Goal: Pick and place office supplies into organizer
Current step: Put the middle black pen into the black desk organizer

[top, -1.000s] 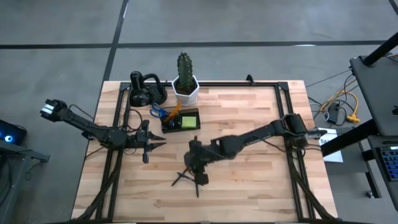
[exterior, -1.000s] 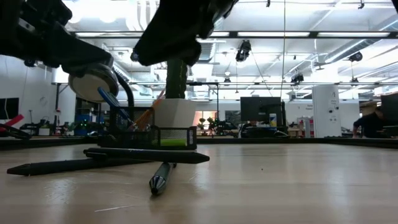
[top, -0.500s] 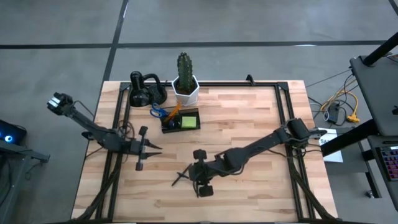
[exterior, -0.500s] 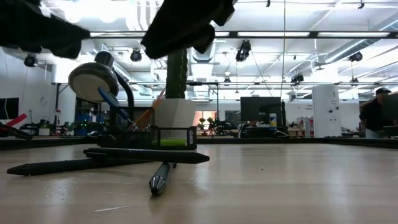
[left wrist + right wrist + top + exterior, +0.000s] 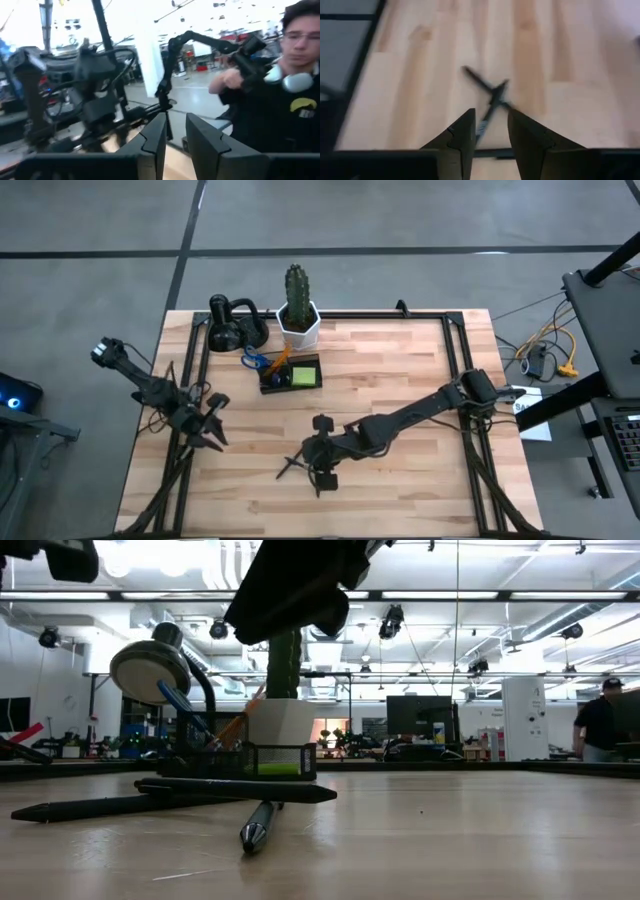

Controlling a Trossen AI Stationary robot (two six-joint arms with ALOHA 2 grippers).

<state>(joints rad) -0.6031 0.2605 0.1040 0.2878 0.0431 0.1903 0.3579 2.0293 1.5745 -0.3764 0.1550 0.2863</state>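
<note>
Several black pens [image 5: 297, 467] lie crossed on the wooden table, and the low view shows them lying flat [image 5: 236, 790]. My right gripper [image 5: 321, 460] hovers open just above them; in its wrist view the crossed pens [image 5: 490, 95] lie just beyond the fingertips [image 5: 491, 131]. The dark organizer [image 5: 292, 373] stands by the far edge with a lime-green pad and orange pencils in it, and blue scissors [image 5: 257, 362] are at its left side. My left gripper [image 5: 207, 428] is open over the table's left rail, away from all of these.
A white cactus pot [image 5: 298, 326] and a black looped gadget [image 5: 234, 326] stand behind the organizer. Black rails [image 5: 190, 380] run along the table's sides. A person [image 5: 280, 90] shows beyond the table in the left wrist view. Bare wood [image 5: 400, 370] lies on the right.
My left gripper has drawn back toward the table's left edge, risen and turned, staying open. My right gripper has moved toward the near edge until it is over the crossed pens. The pens have not moved.
</note>
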